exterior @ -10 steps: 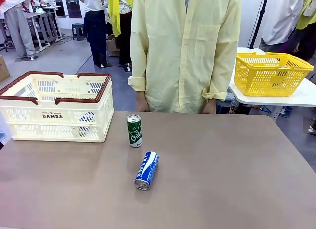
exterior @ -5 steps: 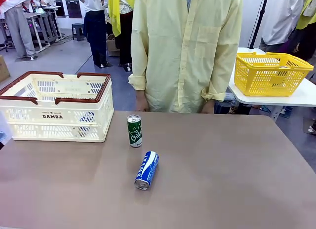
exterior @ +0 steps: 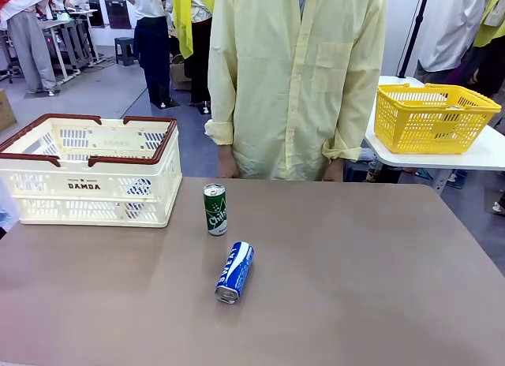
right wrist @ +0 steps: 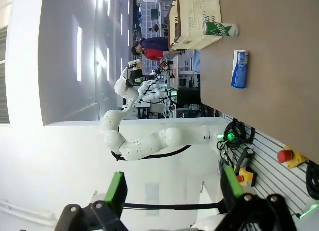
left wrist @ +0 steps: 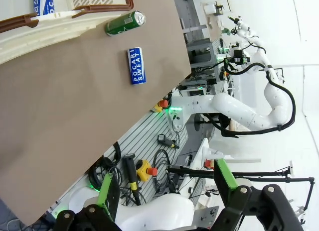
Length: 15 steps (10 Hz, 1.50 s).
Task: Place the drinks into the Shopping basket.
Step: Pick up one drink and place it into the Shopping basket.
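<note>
A person (exterior: 296, 82) in a pale yellow shirt stands at the far edge of the brown tabletop (exterior: 371, 287), and the large cream-white perforated plastic crate (exterior: 87, 184) with a red-brown rim sits at its far left. The left gripper (left wrist: 167, 178) and right gripper (right wrist: 173, 183) hang well apart from the cans, jaws spread wide and empty. The slim green aluminium can (exterior: 215, 210) stands upright just right of the crate, and the slim blue aluminium can (exterior: 235, 271) lies on its side near it, on the robot's side.

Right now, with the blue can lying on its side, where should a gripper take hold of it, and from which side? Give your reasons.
Grip the blue can at mid-body, coming straight down from above, with the jaws closing across its narrow width. It lies flat and angled on the table, so its ends are probably awkward to reach. The upright green can stands apart behind it, leaving room.
</note>
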Tool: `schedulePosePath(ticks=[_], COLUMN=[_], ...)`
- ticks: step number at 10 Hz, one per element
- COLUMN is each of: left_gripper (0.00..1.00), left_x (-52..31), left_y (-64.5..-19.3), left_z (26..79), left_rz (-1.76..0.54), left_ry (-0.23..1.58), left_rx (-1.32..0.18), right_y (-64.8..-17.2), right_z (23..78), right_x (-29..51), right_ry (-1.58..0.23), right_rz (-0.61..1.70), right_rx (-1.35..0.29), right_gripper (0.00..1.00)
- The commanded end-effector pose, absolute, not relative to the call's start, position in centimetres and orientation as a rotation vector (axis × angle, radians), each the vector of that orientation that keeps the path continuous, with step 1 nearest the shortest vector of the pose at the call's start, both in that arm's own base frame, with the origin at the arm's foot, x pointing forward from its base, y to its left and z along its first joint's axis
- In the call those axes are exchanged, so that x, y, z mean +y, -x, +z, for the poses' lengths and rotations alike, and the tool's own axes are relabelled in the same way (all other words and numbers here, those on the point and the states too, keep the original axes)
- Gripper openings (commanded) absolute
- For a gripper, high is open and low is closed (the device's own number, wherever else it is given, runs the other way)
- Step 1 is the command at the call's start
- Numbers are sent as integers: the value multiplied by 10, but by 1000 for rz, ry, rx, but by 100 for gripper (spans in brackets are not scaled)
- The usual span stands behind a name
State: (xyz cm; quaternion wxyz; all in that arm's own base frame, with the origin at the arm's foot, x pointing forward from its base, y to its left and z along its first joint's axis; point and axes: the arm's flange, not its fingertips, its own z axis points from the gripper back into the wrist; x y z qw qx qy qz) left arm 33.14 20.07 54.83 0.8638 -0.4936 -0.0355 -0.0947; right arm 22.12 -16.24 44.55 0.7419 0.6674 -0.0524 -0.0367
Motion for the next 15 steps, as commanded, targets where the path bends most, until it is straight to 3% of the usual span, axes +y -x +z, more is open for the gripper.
schedulePosePath(ticks=[1, 3, 4, 7, 9, 11, 13, 15], left_gripper=[100, 100, 100, 100, 100, 100, 100, 100], left_x=[201, 102, 45, -145, -254, -323, -324, -304], left_y=[-331, -377, -406, -467, -466, -437, -442, -461], left_z=[548, 619, 641, 625, 588, 556, 546, 540], left_rz=[-198, -599, -685, -758, -733, -677, -615, -420], left_ry=[1035, 596, 455, 128, -79, -149, -83, -12], left_rx=[-74, 107, 228, 543, 521, 325, 43, -15], right_y=[-223, -223, -223, -223, -223, -223, -223, -223], right_z=[447, 447, 447, 447, 447, 447, 447, 447], right_x=[-160, -160, -160, -160, -160, -160, -160, -160], right_ry=[-1470, -1470, -1470, -1470, -1470, -1470, -1470, -1470], right_rz=[-88, -88, -88, -88, -88, -88, -88, -88], right_rx=[-104, -104, -104, -104, -104, -104, -104, -104], right_gripper=[100, 100, 100, 100, 100, 100, 100, 100])
